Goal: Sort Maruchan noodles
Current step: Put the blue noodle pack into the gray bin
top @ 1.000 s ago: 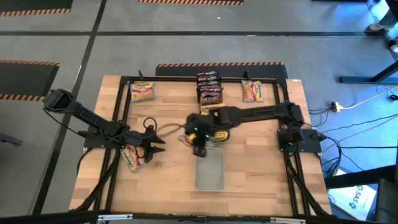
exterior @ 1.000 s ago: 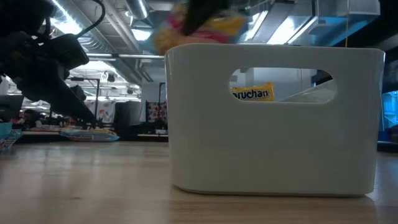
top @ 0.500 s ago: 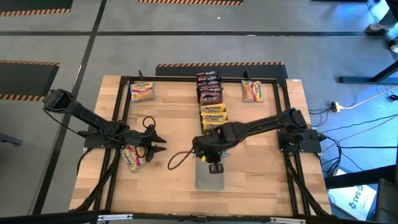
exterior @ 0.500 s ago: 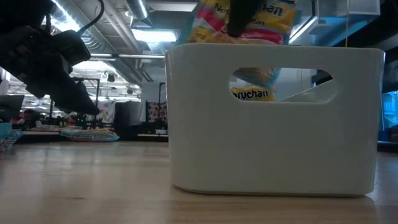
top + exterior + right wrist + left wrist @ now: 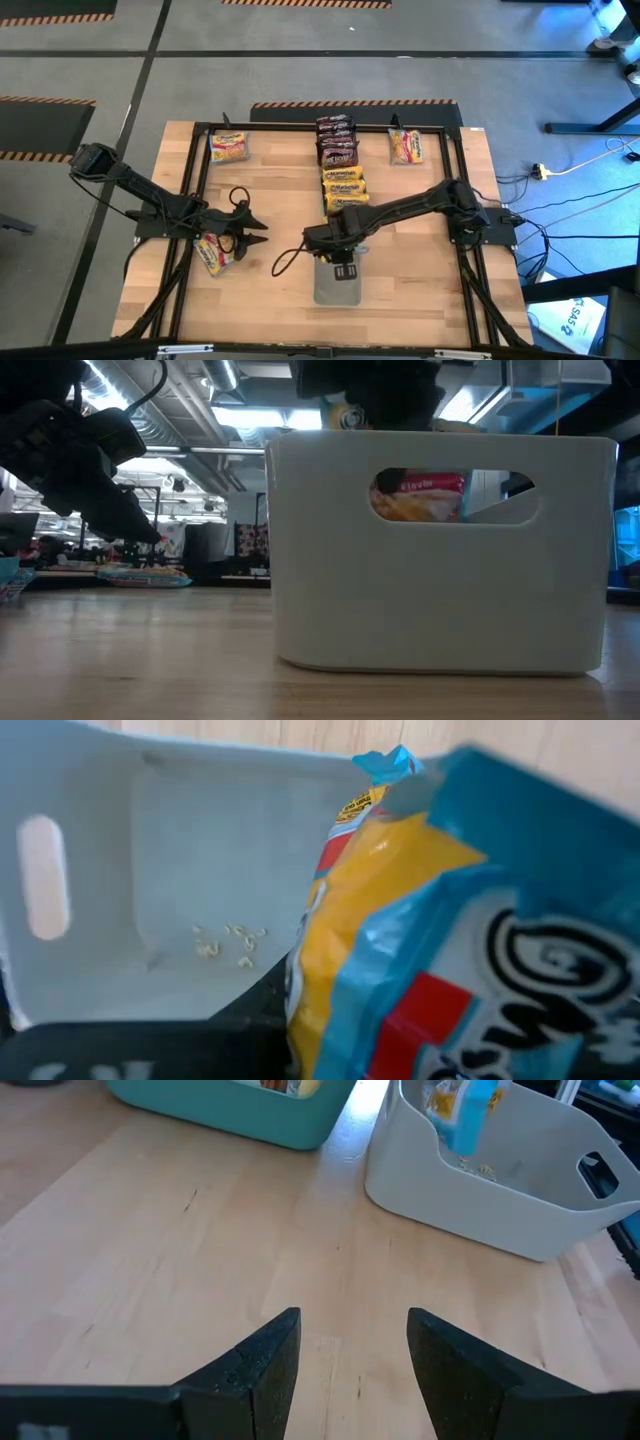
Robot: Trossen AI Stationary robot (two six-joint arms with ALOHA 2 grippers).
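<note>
Noodles packet (image 5: 420, 920) hangs upright in the right gripper's (image 5: 343, 266) pinching jaws, directly over the bin (image 5: 330, 290). Left gripper (image 5: 248, 232), jaws spread, waits at 9 o'clock.

- A light wooden table (image 5: 400, 300) with a black frame carries everything.
- At twelve o'clock, dark red-brown packets (image 5: 337, 140) lie in a column, with yellow packets (image 5: 343, 186) just below.
- A grey bin (image 5: 338, 283) stands near six.
- Single packets lie at eleven (image 5: 229, 147), one (image 5: 405, 147) and eight (image 5: 213, 252).
</note>
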